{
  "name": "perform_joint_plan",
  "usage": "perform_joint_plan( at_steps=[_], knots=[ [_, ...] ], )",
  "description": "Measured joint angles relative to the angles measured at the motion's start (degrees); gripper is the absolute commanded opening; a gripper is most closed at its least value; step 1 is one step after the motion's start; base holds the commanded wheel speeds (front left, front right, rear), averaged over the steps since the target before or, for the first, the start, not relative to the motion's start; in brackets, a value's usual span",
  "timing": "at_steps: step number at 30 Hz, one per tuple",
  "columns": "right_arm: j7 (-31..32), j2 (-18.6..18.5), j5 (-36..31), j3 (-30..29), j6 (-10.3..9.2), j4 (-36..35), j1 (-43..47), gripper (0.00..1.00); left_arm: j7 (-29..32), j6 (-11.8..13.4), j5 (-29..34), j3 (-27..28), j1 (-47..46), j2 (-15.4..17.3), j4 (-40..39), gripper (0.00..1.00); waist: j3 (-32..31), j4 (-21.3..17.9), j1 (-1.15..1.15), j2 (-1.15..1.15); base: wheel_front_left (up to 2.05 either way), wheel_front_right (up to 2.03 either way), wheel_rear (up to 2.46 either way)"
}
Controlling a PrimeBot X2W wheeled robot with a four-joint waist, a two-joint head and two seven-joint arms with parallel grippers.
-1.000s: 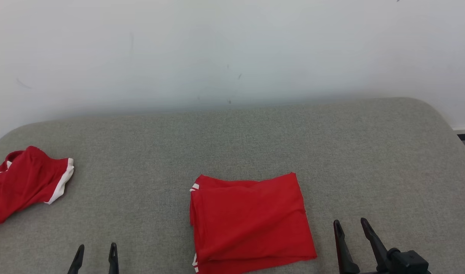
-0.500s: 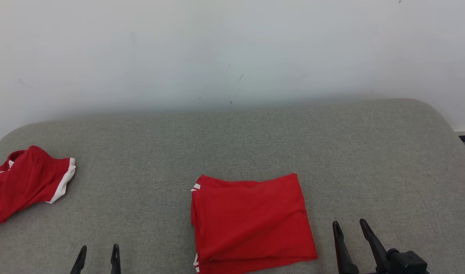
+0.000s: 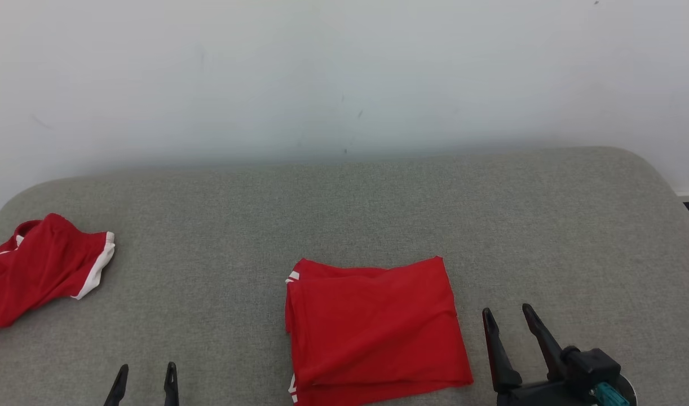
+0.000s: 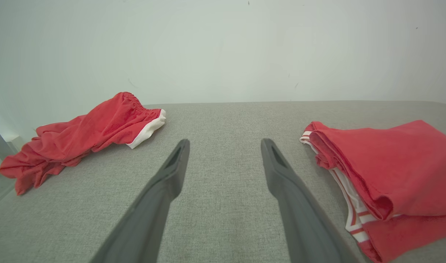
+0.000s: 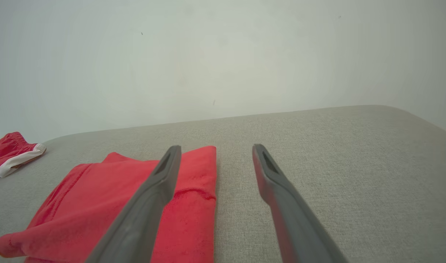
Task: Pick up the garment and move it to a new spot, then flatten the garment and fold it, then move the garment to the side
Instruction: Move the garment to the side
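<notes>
From my seat the pale wall takes the whole upper half of the head view and closes off the far side. Below it the grey padded surface runs nearly the full width, with rounded corners at the upper left and upper right of its outline and a dark strip of floor just past its right edge. There is a broad bare stretch across the middle and the right of the frame. The folded red garment lies flat at lower centre, a rough rectangle with white trim showing along its left edge and its lower edge close to the bottom of the frame. A second red garment, crumpled and with a white hem, sits at the far left edge, well apart from the folded one. My right gripper is at the lower right, just beside the folded garment's right edge, fingers spread and holding nothing. My left gripper shows only its tips at the lower left, likewise spread and empty, over bare fabric between the two garments.
</notes>
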Motion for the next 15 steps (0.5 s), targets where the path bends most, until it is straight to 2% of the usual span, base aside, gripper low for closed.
perform_joint_plan(
  at_steps=[6,15],
  knots=[
    [0.56,-1.75,-0.40,1.99,0.00,8.10,-7.44,1.00,0.00,0.00,0.14,-0.33,-0.10,-0.40,0.26,1.00,0.21,0.94,0.00,0.00,0.00,0.00,0.00],
    [4.30,-2.13,0.01,3.45,0.00,20.78,-16.99,1.00,0.00,0.08,0.24,-0.60,-0.81,-0.68,0.55,1.00,0.92,2.64,0.00,0.00,0.00,0.00,0.00]
  ],
)
